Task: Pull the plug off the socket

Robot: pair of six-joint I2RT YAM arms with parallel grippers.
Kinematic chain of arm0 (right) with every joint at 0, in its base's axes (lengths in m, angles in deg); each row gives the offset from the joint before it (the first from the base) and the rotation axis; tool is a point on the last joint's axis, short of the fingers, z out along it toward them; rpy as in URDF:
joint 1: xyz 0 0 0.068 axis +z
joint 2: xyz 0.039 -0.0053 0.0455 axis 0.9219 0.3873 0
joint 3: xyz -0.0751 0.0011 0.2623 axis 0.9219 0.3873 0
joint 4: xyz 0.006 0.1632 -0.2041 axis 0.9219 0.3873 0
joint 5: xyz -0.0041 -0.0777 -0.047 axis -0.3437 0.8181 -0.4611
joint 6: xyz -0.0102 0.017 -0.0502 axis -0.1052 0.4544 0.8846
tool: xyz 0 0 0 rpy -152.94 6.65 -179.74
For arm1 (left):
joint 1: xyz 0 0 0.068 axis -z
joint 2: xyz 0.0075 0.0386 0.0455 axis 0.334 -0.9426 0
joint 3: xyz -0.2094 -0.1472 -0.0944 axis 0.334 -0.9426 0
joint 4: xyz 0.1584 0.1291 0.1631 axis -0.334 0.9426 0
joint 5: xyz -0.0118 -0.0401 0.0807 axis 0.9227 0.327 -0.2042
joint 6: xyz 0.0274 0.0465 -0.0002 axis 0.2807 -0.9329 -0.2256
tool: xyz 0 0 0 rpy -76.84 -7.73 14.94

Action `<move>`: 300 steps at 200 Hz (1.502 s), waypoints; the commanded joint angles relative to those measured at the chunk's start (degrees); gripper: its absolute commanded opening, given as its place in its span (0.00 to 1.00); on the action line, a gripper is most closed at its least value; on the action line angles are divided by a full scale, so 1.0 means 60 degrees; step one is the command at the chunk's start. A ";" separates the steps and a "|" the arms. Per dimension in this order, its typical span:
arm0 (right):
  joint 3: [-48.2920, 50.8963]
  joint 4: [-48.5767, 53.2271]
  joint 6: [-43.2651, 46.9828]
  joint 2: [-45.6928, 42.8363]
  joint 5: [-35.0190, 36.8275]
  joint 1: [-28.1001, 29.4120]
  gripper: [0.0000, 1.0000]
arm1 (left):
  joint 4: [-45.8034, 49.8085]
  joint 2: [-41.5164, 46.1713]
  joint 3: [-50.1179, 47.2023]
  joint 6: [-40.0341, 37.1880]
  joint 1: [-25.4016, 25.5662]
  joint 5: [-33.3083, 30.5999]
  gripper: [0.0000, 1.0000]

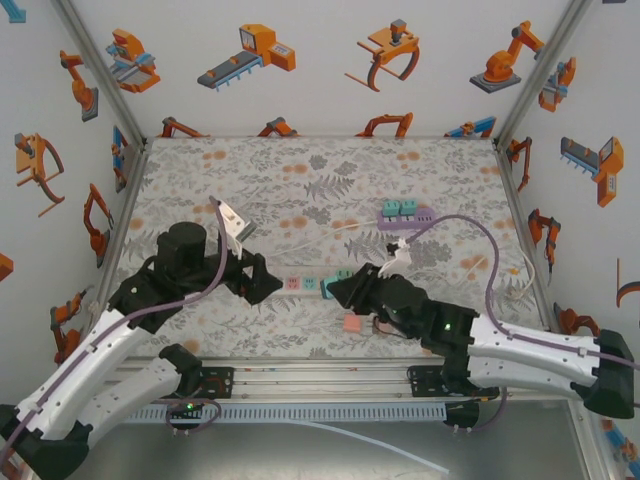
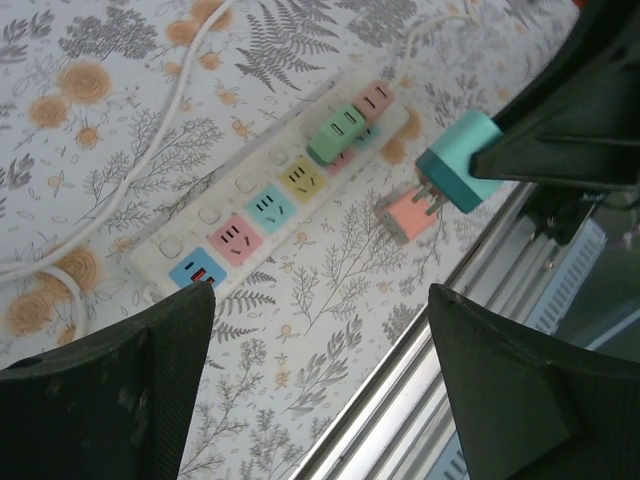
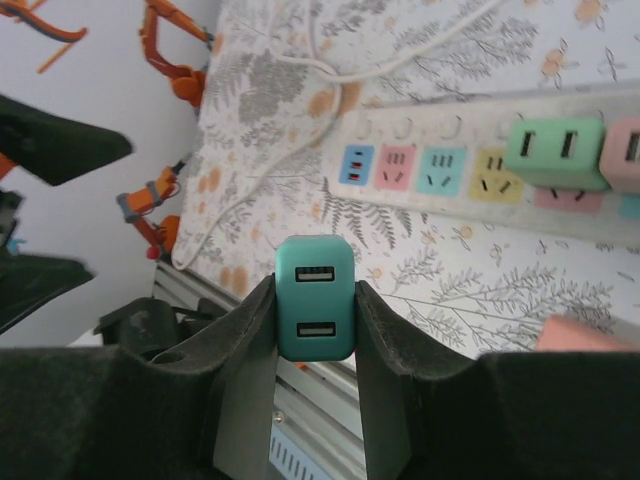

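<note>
The teal plug (image 3: 315,300) is off the strip and in the air, with my right gripper (image 3: 315,288) shut on its sides; its prongs show in the left wrist view (image 2: 458,160). The socket is a white power strip (image 2: 270,205) with coloured outlets (image 1: 308,285), lying flat between the two grippers. A green plug (image 2: 340,135) and a pink plug (image 2: 378,98) sit in its far end. My left gripper (image 2: 320,300) is open over the strip's near end with nothing between its fingers (image 2: 120,390). From above, the right gripper (image 1: 340,290) is at the strip's right end.
A loose pink plug (image 1: 351,323) lies on the mat near the front rail (image 1: 320,378). A purple power strip (image 1: 405,216) with plugs and a cable lies at the back right. White cable (image 2: 110,190) loops to the left of the strip. Walls enclose the table.
</note>
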State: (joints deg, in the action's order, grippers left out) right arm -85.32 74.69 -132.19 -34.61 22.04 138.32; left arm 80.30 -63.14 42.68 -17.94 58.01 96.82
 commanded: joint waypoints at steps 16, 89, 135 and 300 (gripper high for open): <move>0.0188 -0.0660 -0.1518 0.1279 0.2035 0.0989 0.29 | 0.1346 0.0478 -0.0182 -0.3375 0.0227 0.1291 0.89; 0.0267 -0.0945 -0.2985 0.3612 0.2949 0.1449 0.29 | 0.1946 0.0479 -0.0625 -0.5196 0.0766 0.1769 0.97; 0.0458 -0.1175 -0.3497 0.4339 0.2800 0.1490 0.30 | 0.1925 0.0261 -0.0750 -0.5152 0.0966 0.1286 0.97; 0.0430 0.0240 -0.4567 0.4538 0.2497 0.1493 0.49 | 0.1401 -0.0052 -0.1004 -0.4785 0.1464 0.0527 0.97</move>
State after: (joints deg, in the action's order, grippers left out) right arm -82.37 71.65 -158.17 -5.39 34.95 146.91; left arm 89.85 -63.36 37.35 -47.08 66.32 100.36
